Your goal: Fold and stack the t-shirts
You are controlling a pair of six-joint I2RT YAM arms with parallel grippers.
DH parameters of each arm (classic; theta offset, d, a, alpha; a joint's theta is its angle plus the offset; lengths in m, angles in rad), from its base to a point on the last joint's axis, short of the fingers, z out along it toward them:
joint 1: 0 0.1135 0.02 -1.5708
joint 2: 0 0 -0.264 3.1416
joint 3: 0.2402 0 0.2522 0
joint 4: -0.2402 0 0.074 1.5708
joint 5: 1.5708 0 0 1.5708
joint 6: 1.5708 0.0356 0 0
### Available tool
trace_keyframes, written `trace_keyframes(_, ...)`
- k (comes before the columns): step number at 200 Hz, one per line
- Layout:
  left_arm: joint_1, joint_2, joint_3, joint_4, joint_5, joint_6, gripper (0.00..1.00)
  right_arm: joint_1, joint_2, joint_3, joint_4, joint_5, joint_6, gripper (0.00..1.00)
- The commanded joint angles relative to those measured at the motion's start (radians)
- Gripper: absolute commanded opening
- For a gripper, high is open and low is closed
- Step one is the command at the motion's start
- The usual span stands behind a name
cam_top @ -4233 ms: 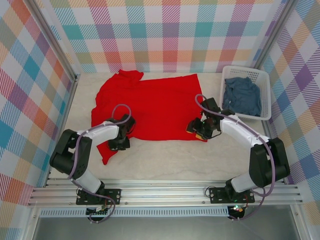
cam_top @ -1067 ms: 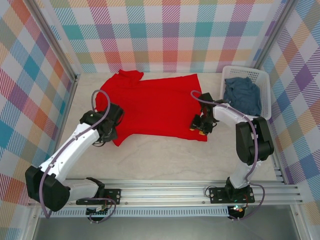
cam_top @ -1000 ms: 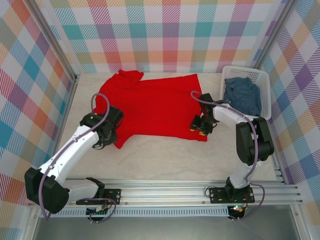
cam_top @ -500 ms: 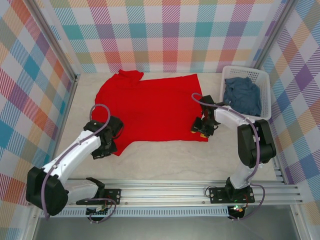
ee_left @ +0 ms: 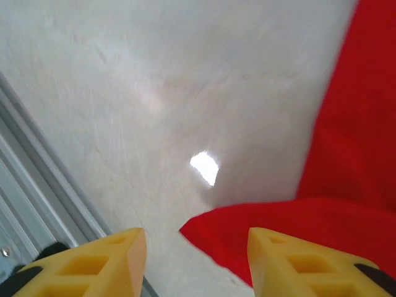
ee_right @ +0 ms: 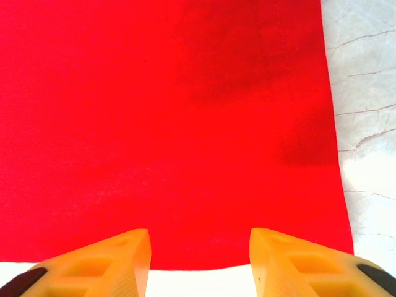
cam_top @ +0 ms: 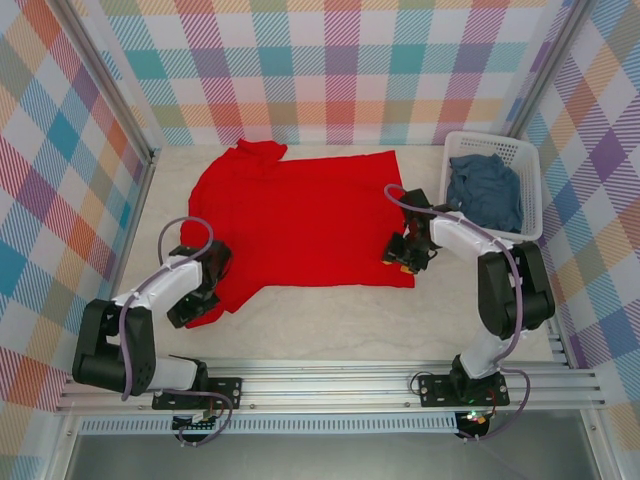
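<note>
From the top camera, a bright red cloth t-shirt (cam_top: 300, 220) lies spread flat on the pale marbled tabletop (cam_top: 330, 320), collar toward the left. A faded blue-grey t-shirt (cam_top: 485, 190) sits crumpled inside a white lattice plastic basket (cam_top: 456, 142) at the far right. The left claw (cam_top: 190, 308) is low at the near left sleeve tip of the red shirt. The right claw (cam_top: 398, 258) is at the shirt's near right corner. From this height the gap of either claw is hard to read. In the left wrist view, the left claw (ee_left: 195, 266) has its two yellow fingers (ee_left: 105, 257) standing well apart. The pointed red sleeve tip (ee_left: 213, 232) lies on the tabletop (ee_left: 154, 93) between them, gripped by neither. More of the red shirt (ee_left: 352, 142) runs up the right side, and a grey metal rail (ee_left: 25, 185) crosses the lower left corner. In the right wrist view, the right claw (ee_right: 198, 260) is likewise parted, its yellow fingers (ee_right: 297, 260) empty above the shirt's straight edge. The red cloth (ee_right: 173, 124) lies smooth and flat beneath it, with bare tabletop (ee_right: 365, 93) along the right.
</note>
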Motion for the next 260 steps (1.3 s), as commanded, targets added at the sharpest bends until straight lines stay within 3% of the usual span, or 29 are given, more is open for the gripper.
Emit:
trace_keyframes(1, -0.086, -0.065, 0.102, -0.053, -0.035, 0.083, 0.42, 0.008, -0.048, -0.014, -0.027, 0.008, -0.004, 0.46)
trace_keyframes(16, -0.178, -0.113, 0.113, -0.038, 0.096, 0.097, 0.31, 0.008, -0.058, -0.022, -0.029, 0.008, -0.003, 0.46)
trace_keyframes(30, -0.245, -0.104, 0.092, -0.016, 0.224, 0.050, 0.29, 0.008, -0.062, -0.025, -0.026, 0.001, -0.002, 0.46)
trace_keyframes(50, -0.307, -0.019, 0.084, 0.017, 0.258, 0.011, 0.27, 0.008, -0.067, -0.022, -0.009, -0.017, -0.002, 0.46)
trace_keyframes(70, -0.304, 0.071, 0.087, 0.082, 0.272, 0.023, 0.27, 0.008, -0.080, -0.017, -0.001, -0.030, 0.001, 0.46)
trace_keyframes(109, -0.263, 0.205, 0.124, 0.110, 0.279, 0.113, 0.37, 0.008, -0.095, -0.010, -0.010, -0.033, 0.004, 0.46)
trace_keyframes(178, -0.224, 0.257, 0.094, 0.189, 0.273, 0.193, 0.37, 0.008, -0.110, -0.029, -0.011, -0.036, 0.014, 0.46)
trace_keyframes(215, -0.201, 0.291, 0.063, 0.220, 0.318, 0.216, 0.27, 0.008, -0.106, -0.022, -0.016, -0.034, 0.014, 0.46)
trace_keyframes(260, -0.212, 0.232, 0.057, 0.215, 0.376, 0.179, 0.01, 0.007, -0.101, -0.021, -0.020, -0.015, 0.016, 0.46)
